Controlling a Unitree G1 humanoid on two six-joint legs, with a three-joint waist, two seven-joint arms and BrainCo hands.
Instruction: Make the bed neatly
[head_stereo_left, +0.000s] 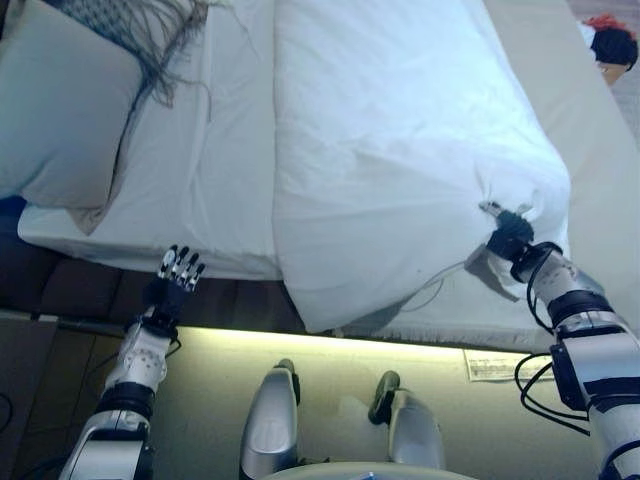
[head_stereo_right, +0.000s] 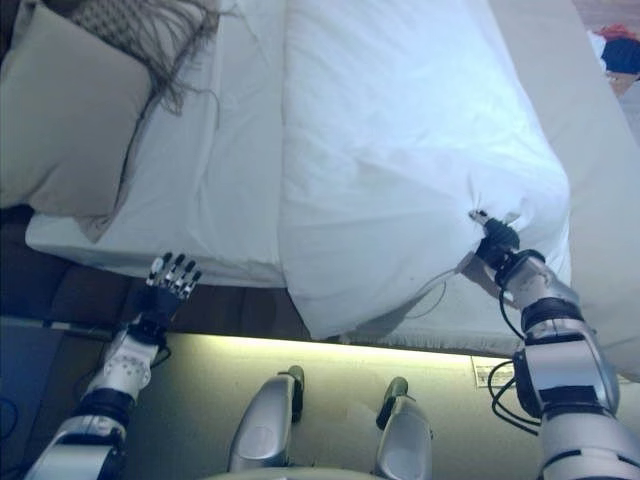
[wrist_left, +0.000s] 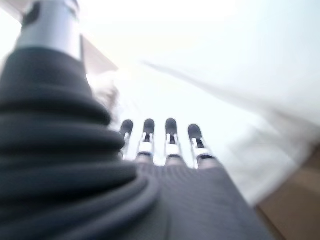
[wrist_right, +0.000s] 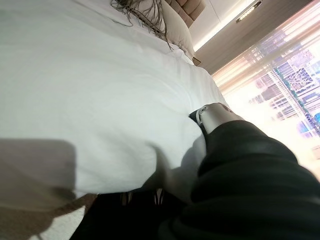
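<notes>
A white duvet (head_stereo_left: 400, 140) covers the right part of the bed and hangs over the near edge of the mattress. The bare white sheet (head_stereo_left: 215, 170) shows to its left. My right hand (head_stereo_left: 508, 238) is shut on the duvet's near right corner, where the cloth puckers round it; in the right wrist view the thumb (wrist_right: 216, 116) lies on the cloth and the fingers curl under it. My left hand (head_stereo_left: 178, 272) is open with straight fingers (wrist_left: 170, 140), just below the mattress's near edge, touching nothing.
A beige pillow (head_stereo_left: 60, 110) lies at the head, far left, with a grey fringed throw (head_stereo_left: 150, 30) beside it. The dark bed base (head_stereo_left: 80, 290) runs under the mattress. A paper sheet (head_stereo_left: 495, 365) lies on the floor. A red and black thing (head_stereo_left: 612, 40) sits far right.
</notes>
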